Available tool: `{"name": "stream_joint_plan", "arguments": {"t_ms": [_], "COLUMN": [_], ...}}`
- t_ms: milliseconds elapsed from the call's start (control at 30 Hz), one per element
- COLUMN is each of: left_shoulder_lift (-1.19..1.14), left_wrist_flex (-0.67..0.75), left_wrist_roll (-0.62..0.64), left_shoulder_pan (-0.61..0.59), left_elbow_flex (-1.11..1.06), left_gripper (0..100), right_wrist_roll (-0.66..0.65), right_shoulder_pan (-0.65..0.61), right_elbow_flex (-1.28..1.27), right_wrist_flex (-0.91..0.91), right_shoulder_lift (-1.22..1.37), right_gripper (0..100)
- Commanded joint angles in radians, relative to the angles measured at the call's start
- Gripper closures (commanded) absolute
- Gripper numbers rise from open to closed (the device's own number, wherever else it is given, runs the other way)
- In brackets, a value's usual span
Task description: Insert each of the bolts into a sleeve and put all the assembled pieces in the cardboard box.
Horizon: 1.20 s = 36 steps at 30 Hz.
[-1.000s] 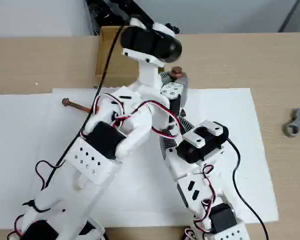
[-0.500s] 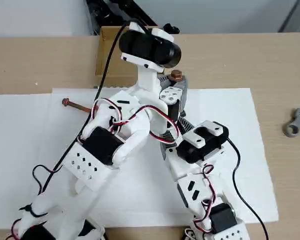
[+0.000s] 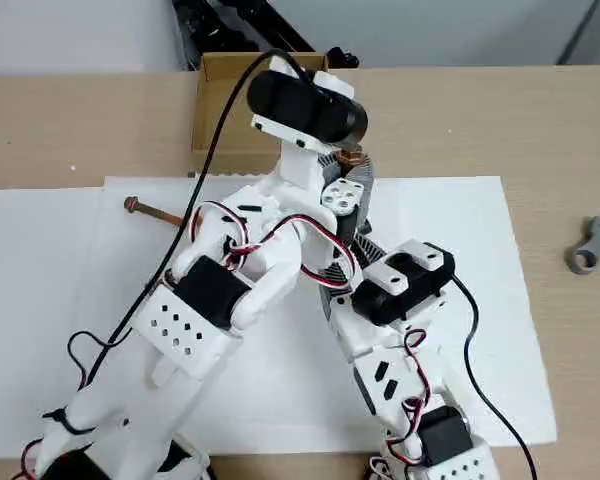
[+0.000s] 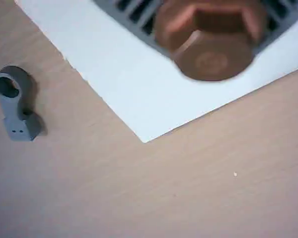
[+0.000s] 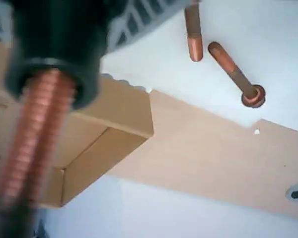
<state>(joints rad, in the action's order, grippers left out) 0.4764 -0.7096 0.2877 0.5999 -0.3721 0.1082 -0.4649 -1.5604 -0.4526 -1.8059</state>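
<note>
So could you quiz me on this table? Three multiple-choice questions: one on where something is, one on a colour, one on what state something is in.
1. Where is the loose grey sleeve?
A. on the bare wooden table, beside the white paper
B. on the white paper
C. on a shelf

2. What colour is the bolt lying on the paper?
A. blue
B. white
C. copper

3. How does that bolt lie?
A. standing upright
B. flat, with no sleeve on it
C. flat, with a sleeve on it

Answers:
1. A, since it rests on wood, off the sheet's edge.
2. C, since its shank and head look copper.
3. B, since it lies flat on the sheet with nothing around it.
</note>
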Motion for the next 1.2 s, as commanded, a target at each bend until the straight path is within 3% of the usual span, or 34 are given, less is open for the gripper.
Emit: {"name": "stream_joint_plan", "arguments": {"t_ms": [0,433,667,1167], "left_shoulder_lift": [0.038,0.038,0.137,0.158], "left_wrist_flex": [0.009,-0.083,-0.086,-0.078], "left_wrist_roll": [-0.008,-0.005,-0.008,-0.008], "left_shoulder_pan": [-0.009,-0.002,0.080,0.078], "left_elbow_flex": [-0.010,-0.016,-0.025,-0.101], "left_gripper": [100,100,100,96], "right_wrist_roll": [0.011,0.011,0.011,0.006], "right_shoulder_pan": [-0.005,-0.005,-0.005,-0.007], "right_elbow_flex": [0.046,0.046,0.044,0.048], "right_wrist_flex": [0.012,0.012,0.012,-0.028], "right_shoulder_lift": [-0.005,-0.005,-0.005,-0.005], "right_gripper": [99.5,99.5,99.5,99.5]}}
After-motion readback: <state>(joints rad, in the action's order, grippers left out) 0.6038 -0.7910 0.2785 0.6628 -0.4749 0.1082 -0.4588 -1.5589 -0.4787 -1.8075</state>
